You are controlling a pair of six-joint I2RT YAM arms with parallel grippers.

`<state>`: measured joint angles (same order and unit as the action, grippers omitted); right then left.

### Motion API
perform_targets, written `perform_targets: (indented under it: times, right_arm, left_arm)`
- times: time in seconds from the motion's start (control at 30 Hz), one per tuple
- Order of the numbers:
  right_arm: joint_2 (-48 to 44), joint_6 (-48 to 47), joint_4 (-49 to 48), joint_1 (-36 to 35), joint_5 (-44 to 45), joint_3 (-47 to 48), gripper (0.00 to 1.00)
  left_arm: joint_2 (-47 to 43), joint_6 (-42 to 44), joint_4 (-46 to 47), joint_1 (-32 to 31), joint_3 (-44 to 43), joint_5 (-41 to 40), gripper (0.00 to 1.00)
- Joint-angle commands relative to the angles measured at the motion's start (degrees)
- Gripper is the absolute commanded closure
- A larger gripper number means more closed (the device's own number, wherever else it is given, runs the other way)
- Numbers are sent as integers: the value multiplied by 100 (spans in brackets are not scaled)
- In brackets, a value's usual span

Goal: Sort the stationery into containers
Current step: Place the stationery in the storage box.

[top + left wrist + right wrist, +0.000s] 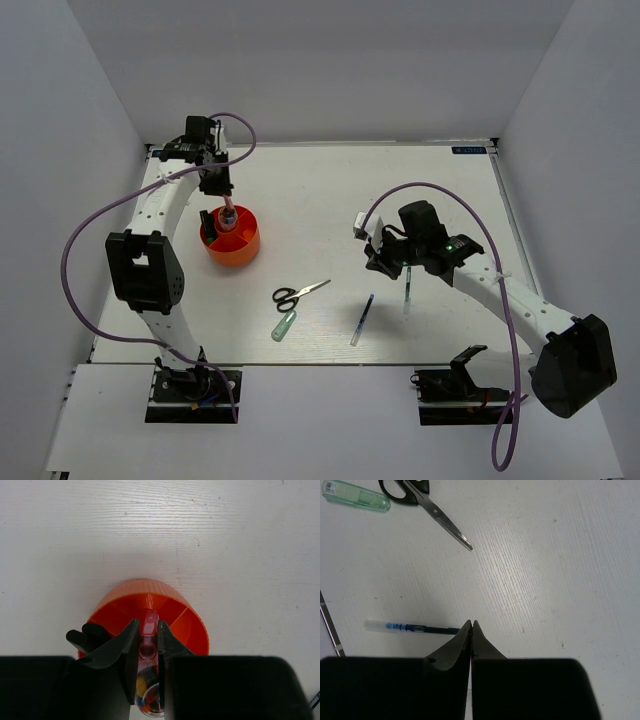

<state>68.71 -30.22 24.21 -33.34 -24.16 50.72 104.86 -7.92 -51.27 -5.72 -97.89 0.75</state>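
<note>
White wood-grain table; plain white walls on three sides.

Robotics lab cell. Bare white walls enclose the desk. Left arm, right arm bolted at its near edge.

Glossy ribbed plastic cup, matt grained table, metal-bladed scissors, seemingly translucent plastic tube

Orange-red popping against white right now!
There's the ribbed round orange-red plastic cup on the faintly wood-grained white table; translucent pink marker over it; right of the cup, black-handled silver-bladed scissors, pale green tube, clear-and-blue pen, thin green pen; purple cables.
</note>
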Motion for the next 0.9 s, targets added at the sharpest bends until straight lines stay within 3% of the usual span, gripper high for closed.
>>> perform_targets:
  times: [0.0, 0.07, 0.27, 0.63, 0.77, 0.87]
  right_arm:
    - [-33, -37, -144, 12, 17, -53, 100]
    - [-51, -19, -127, 21, 17, -53, 100]
    - [-94, -11, -144, 30, 43, -62, 100]
    - [-77, -11, -179, 21, 78, -45, 100]
    - [-68, -2, -171, 30, 78, -45, 100]
    - [-51, -2, -171, 21, 87, -53, 92]
  left_arm:
    - [-62, 98, -50, 53, -152, -49, 95]
    - [-45, 107, -59, 62, -143, -58, 95]
    - [17, 89, -68, 88, -134, -66, 82]
    - [87, 72, -103, 79, -38, -49, 77]
    - [79, 72, -68, 79, 59, -181, 69]
    - [61, 72, -76, 79, 59, -207, 58]
